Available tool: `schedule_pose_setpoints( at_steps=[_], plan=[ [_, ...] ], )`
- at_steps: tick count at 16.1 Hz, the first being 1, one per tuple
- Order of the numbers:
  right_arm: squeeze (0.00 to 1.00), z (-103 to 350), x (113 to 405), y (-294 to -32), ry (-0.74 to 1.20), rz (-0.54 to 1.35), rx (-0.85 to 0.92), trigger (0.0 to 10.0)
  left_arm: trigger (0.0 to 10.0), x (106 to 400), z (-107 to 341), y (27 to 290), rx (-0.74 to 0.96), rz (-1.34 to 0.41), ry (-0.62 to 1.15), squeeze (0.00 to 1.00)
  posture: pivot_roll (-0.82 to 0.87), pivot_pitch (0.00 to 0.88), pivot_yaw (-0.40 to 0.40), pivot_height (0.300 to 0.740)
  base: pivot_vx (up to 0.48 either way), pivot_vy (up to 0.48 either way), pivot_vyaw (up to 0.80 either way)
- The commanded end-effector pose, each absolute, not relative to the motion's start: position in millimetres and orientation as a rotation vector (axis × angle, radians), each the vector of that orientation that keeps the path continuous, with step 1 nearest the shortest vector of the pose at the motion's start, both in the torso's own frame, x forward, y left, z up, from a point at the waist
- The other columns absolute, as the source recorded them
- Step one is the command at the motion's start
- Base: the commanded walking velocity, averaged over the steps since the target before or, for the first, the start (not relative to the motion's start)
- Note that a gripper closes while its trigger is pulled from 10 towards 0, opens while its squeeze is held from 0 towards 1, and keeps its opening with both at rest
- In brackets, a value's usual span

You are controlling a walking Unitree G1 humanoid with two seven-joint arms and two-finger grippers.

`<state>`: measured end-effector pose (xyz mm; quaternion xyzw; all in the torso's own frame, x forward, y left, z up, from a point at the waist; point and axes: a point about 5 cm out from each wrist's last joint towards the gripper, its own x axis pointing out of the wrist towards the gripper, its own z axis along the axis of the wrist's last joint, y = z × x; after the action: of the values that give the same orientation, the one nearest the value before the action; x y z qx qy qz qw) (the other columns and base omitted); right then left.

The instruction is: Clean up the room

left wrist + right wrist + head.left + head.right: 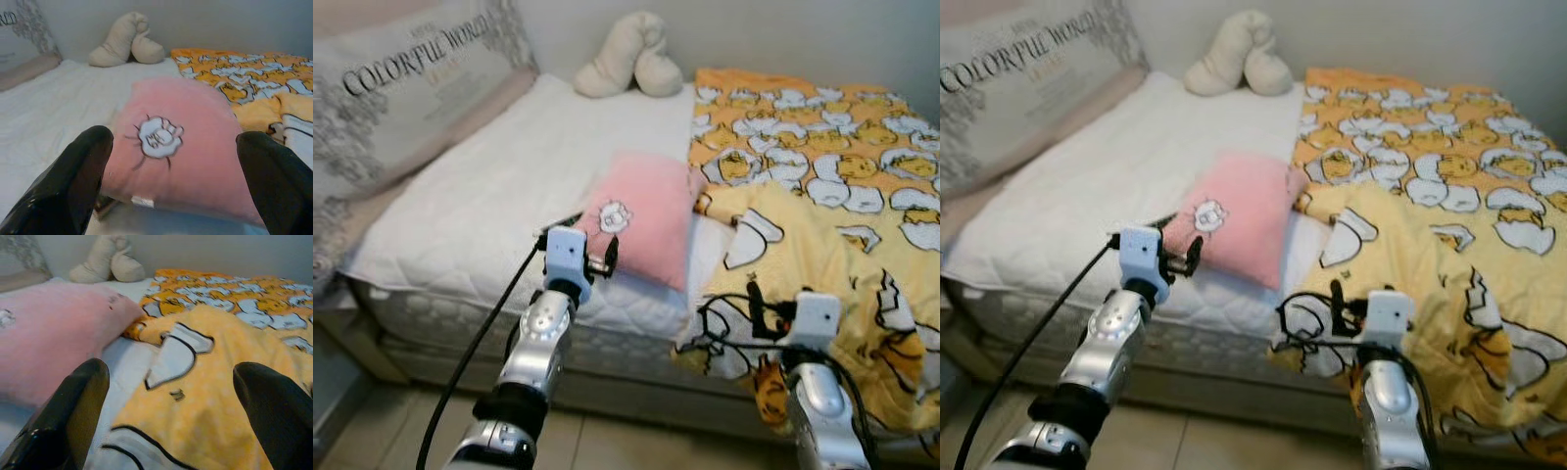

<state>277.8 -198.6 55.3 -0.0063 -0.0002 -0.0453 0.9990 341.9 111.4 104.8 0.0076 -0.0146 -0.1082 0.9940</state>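
A pink pillow (641,217) with a small white cartoon patch (157,137) lies on the white mattress (489,196), near its front edge. My left gripper (590,257) is open right at the pillow's near end, one finger (73,176) on each side of it. A crumpled yellow blanket (822,196) with a cartoon egg print covers the bed's right half and hangs over the front edge. My right gripper (1342,305) is open just before the blanket's rumpled front fold (195,396).
A large grey lettered pillow (401,78) leans at the head of the bed on the left. A cream plush toy (626,59) rests against the back wall. Tiled floor (372,431) runs along the bed's front.
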Motion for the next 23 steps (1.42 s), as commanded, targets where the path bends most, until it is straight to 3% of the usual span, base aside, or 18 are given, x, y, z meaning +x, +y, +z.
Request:
schedule_pose_setpoints(
  at_steps=[1,11,14,16,18,22,23],
  plan=[
    [0.00,60.4,281.4,-197.9,-0.017,-0.085,-0.016,10.0,10.0,345.1,108.1,114.0,0.021,-0.213,-0.036,0.00,0.10,0.000,0.040,0.740,0.480,0.000,0.00],
    [0.00,62.0,283.0,-197.3,-0.014,-0.070,-0.022,10.0,10.0,346.3,109.7,119.3,0.044,-0.181,-0.048,0.00,0.10,0.000,0.032,0.740,0.480,0.000,0.00],
    [0.00,84.0,296.0,-195.7,-0.068,-0.056,0.015,10.0,10.0,354.2,126.1,126.2,0.100,-0.174,-0.106,0.00,0.10,0.000,0.035,0.740,0.480,0.000,0.00],
    [0.00,102.0,325.4,-191.9,0.024,0.039,0.214,10.0,10.0,380.6,145.2,141.2,0.215,-0.157,0.002,0.00,0.10,0.000,0.034,0.740,0.240,0.000,0.00],
    [0.00,90.3,333.0,-188.7,0.155,0.092,0.406,10.0,10.0,388.2,145.1,139.9,0.236,-0.250,0.115,0.00,0.10,0.000,0.028,0.740,0.000,0.000,0.00],
    [0.00,78.5,333.0,-187.1,0.237,0.124,0.517,10.0,10.0,394.3,143.0,142.1,0.196,-0.326,0.257,0.00,0.13,0.090,0.003,0.740,0.000,0.000,0.00],
    [0.00,75.6,328.2,-182.2,0.268,0.165,0.541,10.0,10.0,397.8,146.0,149.6,0.203,-0.277,0.278,0.00,0.13,0.173,-0.003,0.740,0.000,0.000,0.00]
  ],
)
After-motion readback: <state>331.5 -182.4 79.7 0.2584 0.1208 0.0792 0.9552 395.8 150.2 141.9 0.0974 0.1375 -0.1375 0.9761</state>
